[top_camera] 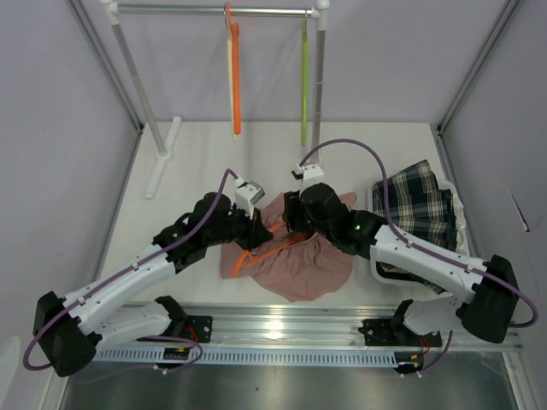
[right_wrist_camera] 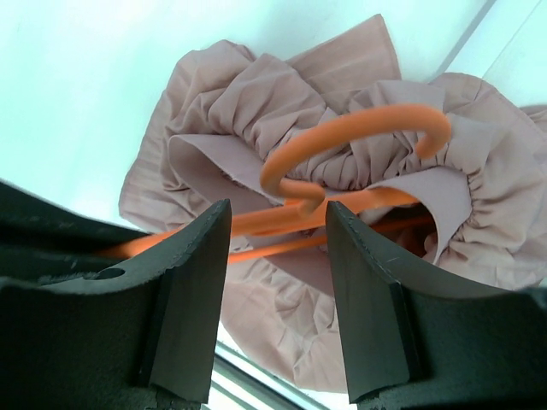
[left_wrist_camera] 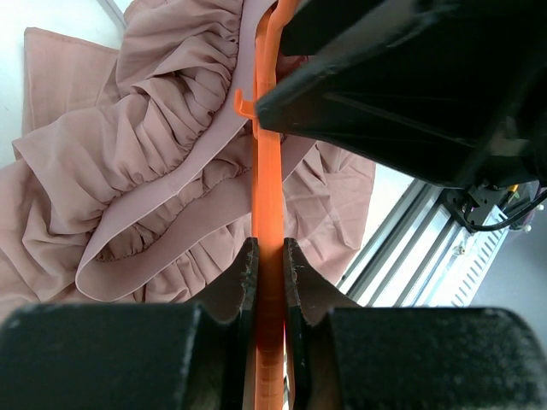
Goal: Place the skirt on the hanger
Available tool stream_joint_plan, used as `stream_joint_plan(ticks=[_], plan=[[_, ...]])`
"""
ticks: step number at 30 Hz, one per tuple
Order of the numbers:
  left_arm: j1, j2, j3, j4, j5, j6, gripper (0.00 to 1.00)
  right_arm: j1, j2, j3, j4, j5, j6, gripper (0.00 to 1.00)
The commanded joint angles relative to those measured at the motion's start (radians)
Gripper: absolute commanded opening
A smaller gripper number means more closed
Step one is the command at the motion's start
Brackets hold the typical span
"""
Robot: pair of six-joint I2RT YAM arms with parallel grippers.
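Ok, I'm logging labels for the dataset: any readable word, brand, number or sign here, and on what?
No readable text. The pink ruffled fabric garment, orange plastic hanger and dark plaid pleated skirt show no print; the small circuit part beside the metal rail is too blurred to tell.

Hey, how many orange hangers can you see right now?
2. One orange hanger hangs on the rail at the back, left of the green hanger. The other lies in the pink garment on the table, clamped by the left gripper. More may be hidden.
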Motion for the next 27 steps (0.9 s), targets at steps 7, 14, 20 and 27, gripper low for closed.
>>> stream_joint_plan(ticks=[7,14,20,27], plan=[[-0.014,0.005,0.033,0.047,-0.01,-0.006,0.0,-0.018,0.023,-0.039,0.109,0.043,-0.024,0.48],[-0.017,0.01,0.04,0.044,-0.016,-0.004,0.0,-0.021,0.038,-0.071,0.155,0.06,-0.027,0.41],[-0.018,0.016,0.041,0.038,-0.017,-0.002,0.0,-0.021,0.03,-0.101,0.203,0.092,-0.04,0.33],[-0.018,0.022,0.049,0.023,-0.036,-0.002,0.0,-0.027,0.032,-0.108,0.218,0.108,-0.047,0.0]])
